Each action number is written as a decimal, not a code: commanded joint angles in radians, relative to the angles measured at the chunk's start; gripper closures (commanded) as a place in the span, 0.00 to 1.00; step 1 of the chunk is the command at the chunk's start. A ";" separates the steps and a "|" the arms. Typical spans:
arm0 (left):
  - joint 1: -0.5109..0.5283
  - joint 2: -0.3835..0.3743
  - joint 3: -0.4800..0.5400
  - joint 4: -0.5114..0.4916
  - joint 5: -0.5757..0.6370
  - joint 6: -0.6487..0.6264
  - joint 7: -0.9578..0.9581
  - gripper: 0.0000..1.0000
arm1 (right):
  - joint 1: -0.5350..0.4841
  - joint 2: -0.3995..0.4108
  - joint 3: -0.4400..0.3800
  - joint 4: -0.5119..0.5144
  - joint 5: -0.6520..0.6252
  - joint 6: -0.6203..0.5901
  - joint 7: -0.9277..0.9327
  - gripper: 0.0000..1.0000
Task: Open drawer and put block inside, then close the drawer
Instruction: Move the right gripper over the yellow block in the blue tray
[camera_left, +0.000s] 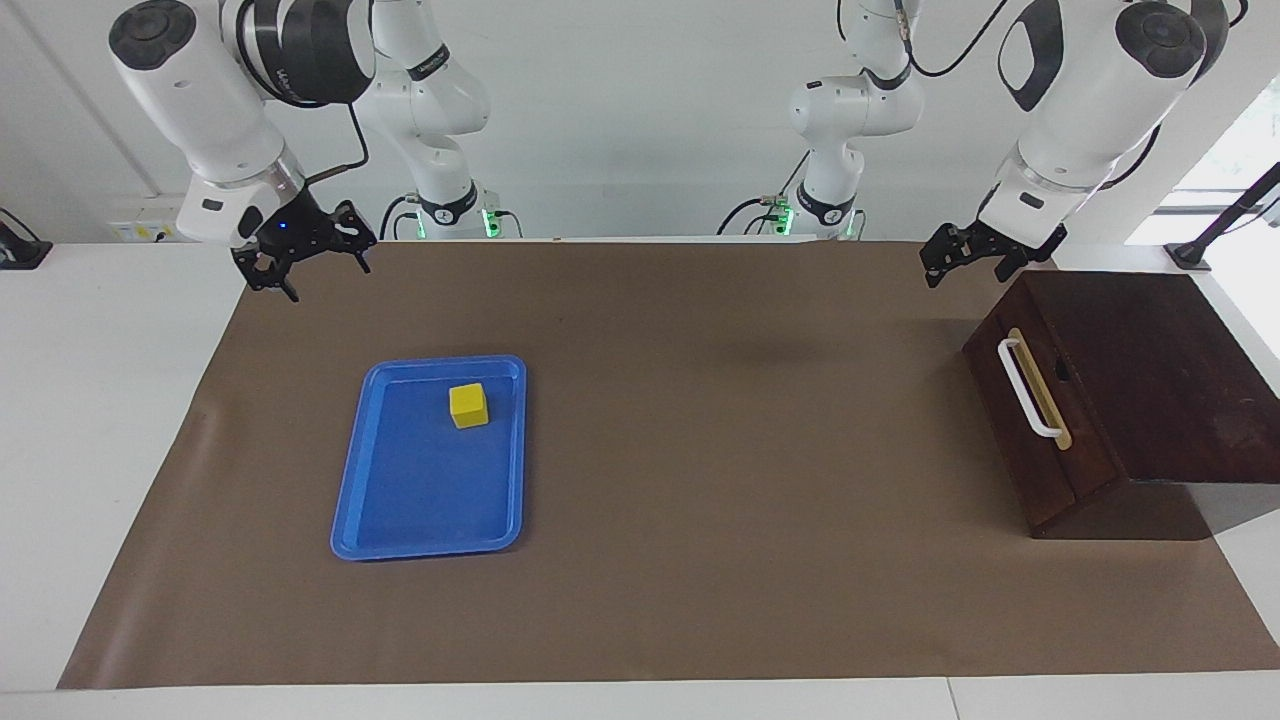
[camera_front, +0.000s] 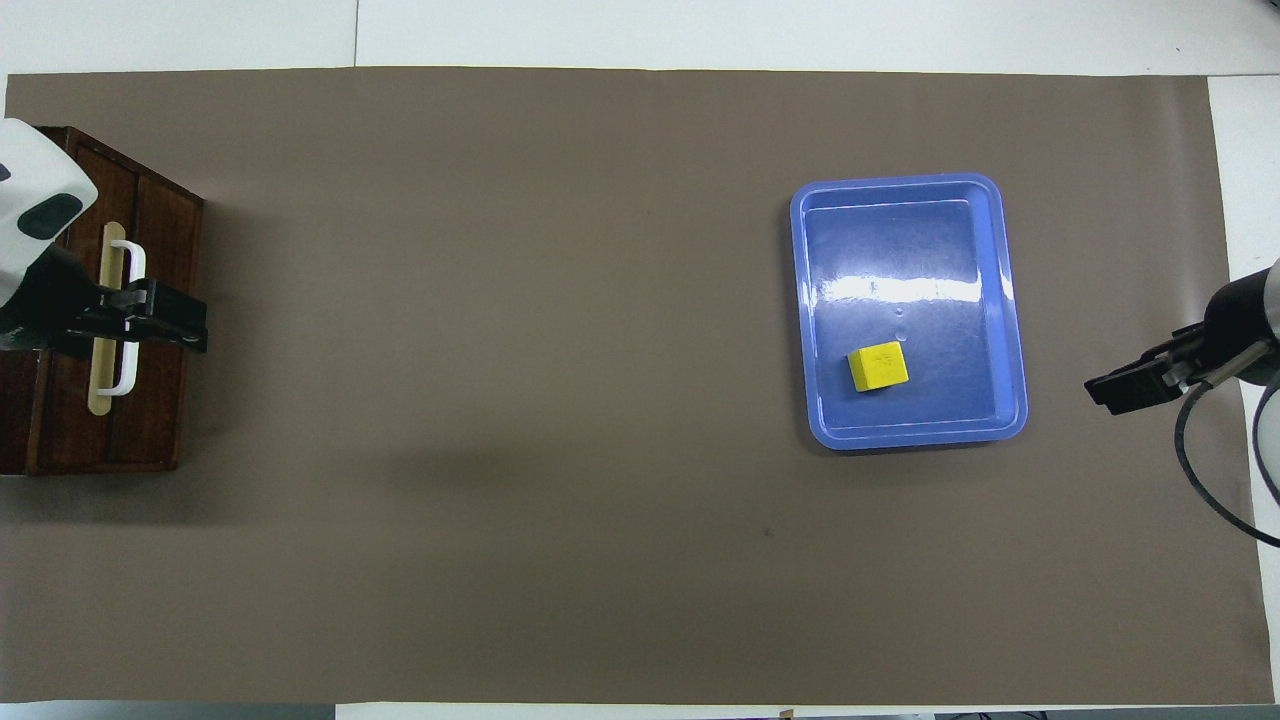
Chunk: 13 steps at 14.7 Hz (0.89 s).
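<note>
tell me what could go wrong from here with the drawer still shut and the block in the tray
1. The left gripper is raised beside the box; it may miss the thin white handle of the drawer.
2. The block sits close to a wall of the blue tray; the right gripper may nudge that wall.

Arms: two, both mine.
Sets of fingers: two, my left fingers (camera_left: 962, 262) and my right fingers (camera_left: 310, 262).
Drawers: one drawer (camera_left: 1030, 420), in one dark wooden box (camera_left: 1150, 370).
Handles: one white loop handle (camera_left: 1027, 389) on it.
Blocks: one yellow block (camera_left: 468, 405).
Trays: one blue tray (camera_left: 400, 490).
Benches: one bench (camera_left: 100, 400), with one brown sheet (camera_left: 700, 450) spread on it.
</note>
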 joint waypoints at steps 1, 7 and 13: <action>0.000 -0.019 0.006 -0.012 -0.008 0.009 0.006 0.00 | -0.009 -0.077 0.007 -0.149 0.082 0.103 -0.177 0.00; -0.016 -0.019 0.001 -0.012 -0.008 0.009 0.005 0.00 | -0.016 0.033 0.006 -0.191 0.331 0.218 -0.727 0.00; -0.016 -0.023 -0.002 -0.032 0.018 0.075 0.006 0.00 | -0.015 0.181 0.006 -0.185 0.559 0.258 -1.271 0.00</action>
